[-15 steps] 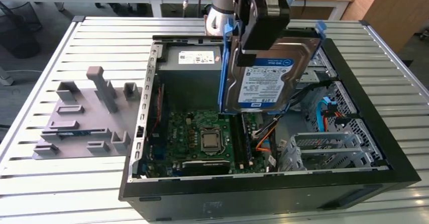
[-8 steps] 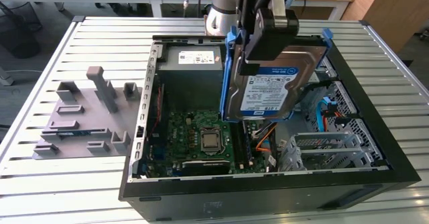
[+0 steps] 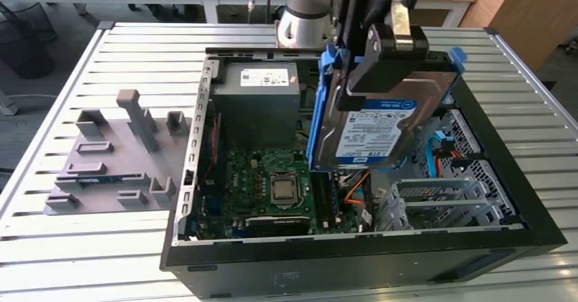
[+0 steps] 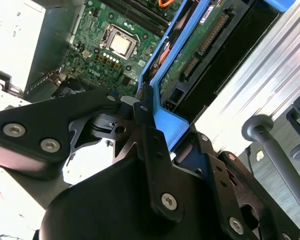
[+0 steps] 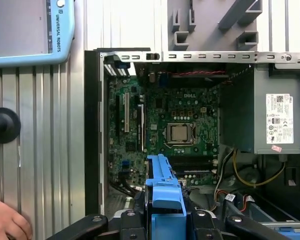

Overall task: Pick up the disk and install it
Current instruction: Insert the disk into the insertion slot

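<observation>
The pick-up is judged done. In the exterior view the disk (image 3: pixel 375 129) is held in the air by the gripper (image 3: pixel 380 68), touching neither the table (image 3: pixel 91 261) nor the case (image 3: pixel 361 261). It hangs nearly on edge and a little tilted, label turned toward that camera, over the open case. Its lower end is seen above the gap between the motherboard (image 3: pixel 271 180) and the cage (image 3: pixel 442 197) on the exterior view's right. The gripper is clenched on the disk. In the second wrist view the black fingers (image 4: pixel 145 125) are seen closed against the blue frame (image 4: pixel 166 127) at the disk's upper end, and the edge of the disk runs away from them toward the board below. In the first wrist view the same frame is seen between the finger mounts, with the open case beneath it. Installation is judged not yet done, since the disk is seated in nothing and the cage is apart from it. How closely the disk is lined up with its bay cannot be told. A grey fixture (image 3: pixel 118 153) lies on the table beside the case on the exterior view's left. In the first wrist view a person's hand (image 5: pixel 7 222) rests at the table's edge, well apart from the case.
</observation>
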Tool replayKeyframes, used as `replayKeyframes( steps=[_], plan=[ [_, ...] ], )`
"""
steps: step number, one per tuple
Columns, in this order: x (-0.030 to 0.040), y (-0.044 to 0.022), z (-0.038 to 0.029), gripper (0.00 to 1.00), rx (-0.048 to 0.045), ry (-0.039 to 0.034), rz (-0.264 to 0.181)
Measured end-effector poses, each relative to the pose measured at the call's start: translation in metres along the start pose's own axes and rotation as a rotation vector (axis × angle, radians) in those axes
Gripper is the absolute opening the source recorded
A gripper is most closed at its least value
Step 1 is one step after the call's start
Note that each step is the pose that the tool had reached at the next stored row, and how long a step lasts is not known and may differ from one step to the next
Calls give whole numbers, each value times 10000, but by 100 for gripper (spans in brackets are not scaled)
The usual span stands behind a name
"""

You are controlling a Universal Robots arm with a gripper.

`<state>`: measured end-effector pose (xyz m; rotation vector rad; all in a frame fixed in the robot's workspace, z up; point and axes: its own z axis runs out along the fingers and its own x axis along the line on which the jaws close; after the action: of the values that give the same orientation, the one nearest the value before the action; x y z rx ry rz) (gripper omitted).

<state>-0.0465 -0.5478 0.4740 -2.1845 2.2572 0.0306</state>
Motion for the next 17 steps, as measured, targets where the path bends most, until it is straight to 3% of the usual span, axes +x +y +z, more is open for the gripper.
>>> replayKeyframes(
  steps=[5, 13, 17],
  plan=[
    [20, -98, 3, 36, -17, 1, 0],
    [88, -147, 13, 36, -18, 0, 1],
    [114, -203, 20, 36, -20, 1, 0]
  ],
)
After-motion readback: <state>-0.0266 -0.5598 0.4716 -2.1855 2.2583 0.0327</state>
